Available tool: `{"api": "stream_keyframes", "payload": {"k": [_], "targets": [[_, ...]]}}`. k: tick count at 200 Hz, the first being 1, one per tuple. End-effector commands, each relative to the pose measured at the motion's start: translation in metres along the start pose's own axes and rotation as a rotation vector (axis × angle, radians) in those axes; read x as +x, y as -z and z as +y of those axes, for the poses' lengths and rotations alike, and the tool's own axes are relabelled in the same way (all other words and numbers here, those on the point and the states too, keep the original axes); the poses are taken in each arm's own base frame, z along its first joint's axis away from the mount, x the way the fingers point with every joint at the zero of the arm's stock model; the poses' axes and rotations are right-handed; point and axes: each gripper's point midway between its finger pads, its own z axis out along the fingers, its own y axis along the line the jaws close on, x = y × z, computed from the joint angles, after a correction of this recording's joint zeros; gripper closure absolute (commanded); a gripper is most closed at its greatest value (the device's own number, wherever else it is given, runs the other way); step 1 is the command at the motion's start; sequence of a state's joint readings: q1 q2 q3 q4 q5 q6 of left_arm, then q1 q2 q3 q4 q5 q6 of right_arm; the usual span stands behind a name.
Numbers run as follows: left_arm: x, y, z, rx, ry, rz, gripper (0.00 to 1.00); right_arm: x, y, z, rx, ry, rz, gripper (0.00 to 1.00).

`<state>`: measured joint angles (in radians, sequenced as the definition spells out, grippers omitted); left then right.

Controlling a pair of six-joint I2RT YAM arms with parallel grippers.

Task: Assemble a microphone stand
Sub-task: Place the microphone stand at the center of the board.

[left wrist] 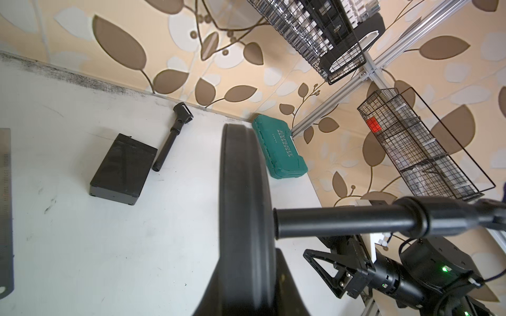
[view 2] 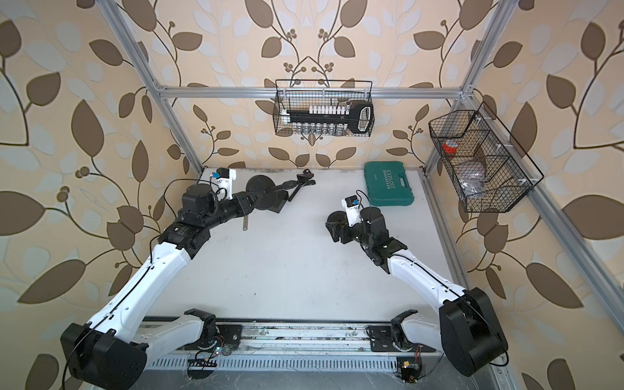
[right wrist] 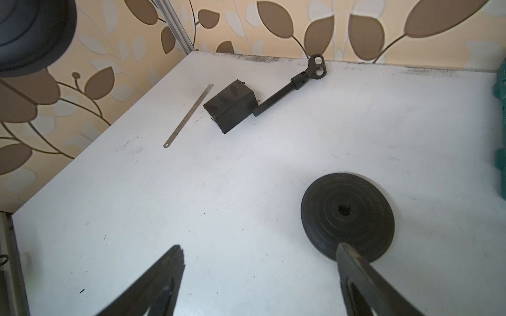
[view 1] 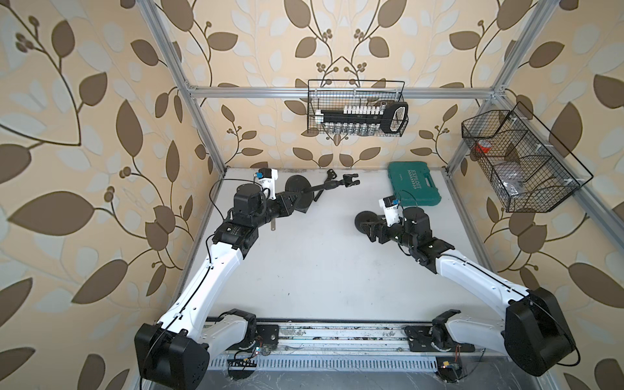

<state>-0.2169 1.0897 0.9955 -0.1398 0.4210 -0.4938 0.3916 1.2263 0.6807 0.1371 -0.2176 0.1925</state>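
Judging by layout: one base disc (left wrist: 243,191) with pole (left wrist: 342,221) fitted is clamped aloft, far left, by the left gripper (view 1: 297,202). The right gripper (right wrist: 260,273) is spread wide, empty, at a second base (right wrist: 347,216); a clip pole (right wrist: 284,93) is left unassembled, far.

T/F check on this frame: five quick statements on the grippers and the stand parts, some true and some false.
1. The left gripper is shut on a disc base with a pole sticking out of it. True.
2. The right gripper has its jaws shut on the second disc base. False: the jaws stand open and that disc lies flat on the table.
3. The green tool case is open. False: it is closed.
4. A steel ruler lies beside the black box. True.
5. The loose pole with mic clip stands upright. False: it lies flat on the table.
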Motion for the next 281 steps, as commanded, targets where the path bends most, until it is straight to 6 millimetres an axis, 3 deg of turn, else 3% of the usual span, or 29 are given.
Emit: {"api": "stream_keyframes", "payload": {"k": [1, 44, 70, 121, 166, 176, 237, 281], "targets": [[-0.023, 0.008, -0.009, -0.007, 0.022, -0.08, 1.0, 0.004, 0.001, 0.001, -0.016, 0.013, 0.004, 0.12], [0.02, -0.042, 0.022, -0.014, 0.333, 0.126, 1.0, 0.008, 0.007, -0.004, -0.007, 0.005, 0.003, 0.12], [0.035, -0.059, 0.045, 0.01, 0.426, 0.098, 1.0, 0.008, 0.012, -0.006, -0.006, -0.003, -0.005, 0.12], [0.063, -0.059, 0.106, -0.145, 0.486, 0.146, 1.0, 0.006, 0.017, -0.007, -0.015, -0.032, -0.008, 0.12], [0.068, -0.054, 0.15, -0.166, 0.554, 0.156, 1.0, 0.008, 0.017, -0.008, -0.016, -0.04, -0.004, 0.12], [0.078, -0.058, 0.165, -0.187, 0.583, 0.183, 1.0, 0.008, 0.018, -0.009, -0.014, -0.041, -0.005, 0.12], [0.1, -0.063, 0.192, -0.193, 0.645, 0.216, 0.97, 0.008, 0.019, -0.01, -0.013, -0.041, -0.004, 0.12], [0.11, -0.057, 0.205, -0.23, 0.663, 0.234, 0.74, 0.007, 0.019, -0.01, -0.015, -0.042, -0.005, 0.12]]}}
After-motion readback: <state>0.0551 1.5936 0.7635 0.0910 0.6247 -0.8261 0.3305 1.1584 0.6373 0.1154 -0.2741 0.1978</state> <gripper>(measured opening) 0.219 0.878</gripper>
